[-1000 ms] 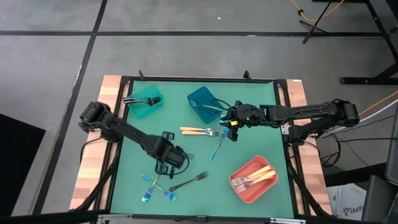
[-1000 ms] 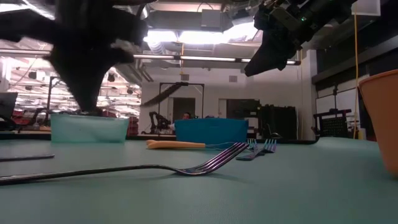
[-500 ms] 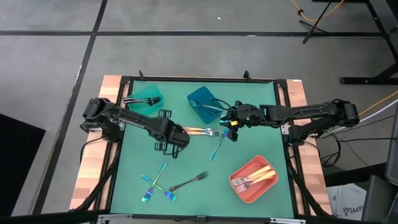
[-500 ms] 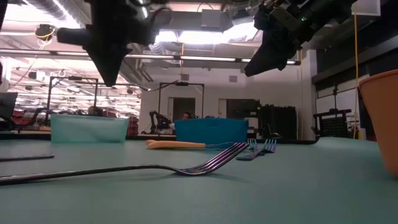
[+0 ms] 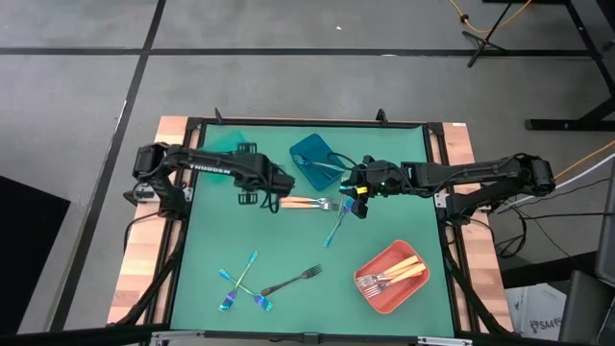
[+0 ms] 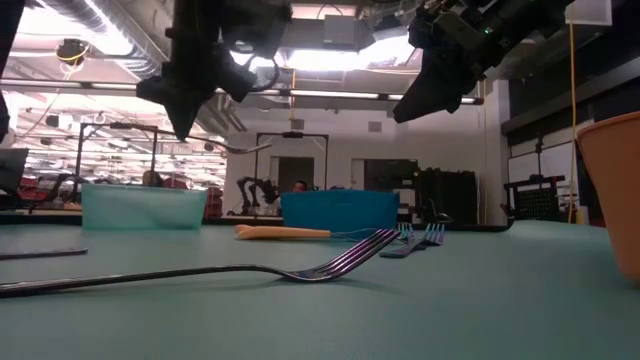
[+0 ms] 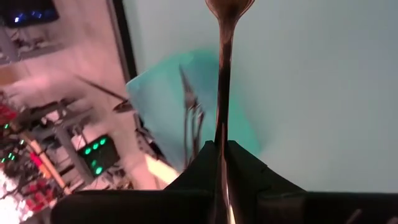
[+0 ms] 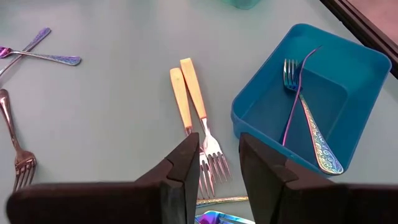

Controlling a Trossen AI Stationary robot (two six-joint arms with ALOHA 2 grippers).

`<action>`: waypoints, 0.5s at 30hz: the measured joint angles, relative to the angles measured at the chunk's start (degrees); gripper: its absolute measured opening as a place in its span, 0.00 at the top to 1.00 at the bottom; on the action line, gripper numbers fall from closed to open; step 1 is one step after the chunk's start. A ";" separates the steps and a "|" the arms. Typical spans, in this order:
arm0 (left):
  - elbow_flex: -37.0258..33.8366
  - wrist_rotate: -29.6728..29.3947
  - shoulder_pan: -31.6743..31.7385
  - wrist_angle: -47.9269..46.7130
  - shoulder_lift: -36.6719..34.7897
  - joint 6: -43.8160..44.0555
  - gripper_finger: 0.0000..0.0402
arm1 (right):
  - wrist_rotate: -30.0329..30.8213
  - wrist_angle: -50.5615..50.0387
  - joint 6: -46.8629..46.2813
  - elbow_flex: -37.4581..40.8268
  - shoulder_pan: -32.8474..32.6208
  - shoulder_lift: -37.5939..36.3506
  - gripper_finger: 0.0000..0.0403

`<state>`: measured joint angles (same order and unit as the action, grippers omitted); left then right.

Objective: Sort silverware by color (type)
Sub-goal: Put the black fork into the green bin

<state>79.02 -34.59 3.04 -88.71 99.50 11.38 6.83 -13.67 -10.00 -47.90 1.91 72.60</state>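
The left gripper (image 5: pixel 272 189) hangs above the green-topped counter (image 5: pixel 298 259) with its dark fingers clenched on the thin handle of a dark metal fork (image 7: pixel 224 93), which the left wrist view shows running straight out from between them; behind its handle and to the left lies the pale teal plastic bin (image 5: pixel 223 160) with dark forks inside. Just beside this gripper, on the counter, rest two gold-handled forks with silver heads (image 5: pixel 307 203). The right gripper (image 5: pixel 359 197) hovers with its fingers parted and nothing between them (the right wrist view shows clear space there), directly above the heads of that gold-handled pair, with the deep blue plastic bin (image 8: pixel 311 106) close at its side holding two iridescent blue-teal forks (image 8: pixel 298 112). Another iridescent fork (image 5: pixel 336 224) lies on the counter just below the right gripper. Farther off, toward the counter's near edge, a plain dark fork (image 5: pixel 291 282) lies next to crossed iridescent forks (image 5: pixel 240 284), and the coral-red plastic bin (image 5: pixel 392 277) holds gold-handled forks.
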 joint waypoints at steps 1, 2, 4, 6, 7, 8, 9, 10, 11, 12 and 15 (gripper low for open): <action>0.00 -0.50 0.70 -0.61 0.00 0.00 0.97 | -0.02 0.00 0.00 0.00 -0.01 0.00 0.74; 0.00 -0.91 1.34 -1.24 0.00 0.00 0.97 | 0.00 0.00 0.00 0.00 -0.02 0.00 0.74; 0.00 -1.37 2.73 -1.44 0.00 0.00 0.97 | -0.02 0.00 0.00 0.00 0.00 0.00 0.74; 0.00 -1.77 4.01 -1.33 0.00 0.00 0.97 | -0.02 0.00 0.00 0.00 -0.02 0.00 0.74; 0.00 -2.05 4.68 -1.33 0.00 0.00 0.97 | 0.00 0.00 0.00 0.00 0.00 0.00 0.74; 0.00 -2.36 5.32 -1.34 0.00 0.00 0.97 | 0.00 0.00 0.00 0.00 -0.02 0.00 0.74; 0.00 -2.44 5.96 -1.35 0.00 0.00 0.97 | -0.02 0.00 0.00 0.00 0.00 0.00 0.74; 0.00 -2.44 6.63 -1.33 0.00 -0.01 0.97 | -0.01 0.00 0.00 0.00 -0.02 0.00 0.74; 0.00 -2.50 7.33 -1.31 0.00 -0.04 0.97 | 0.00 0.00 0.00 0.00 -0.02 0.00 0.74; 0.00 -2.66 7.96 -1.33 0.00 -0.28 0.97 | 0.00 -0.01 0.00 0.00 -0.02 0.00 0.74; 0.00 -3.70 9.85 -1.31 0.00 -2.72 0.97 | -0.01 0.00 0.00 0.00 -0.01 0.01 0.74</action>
<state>79.02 -38.29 12.89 -90.02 99.50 8.66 6.82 -13.67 -10.00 -47.90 1.90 72.61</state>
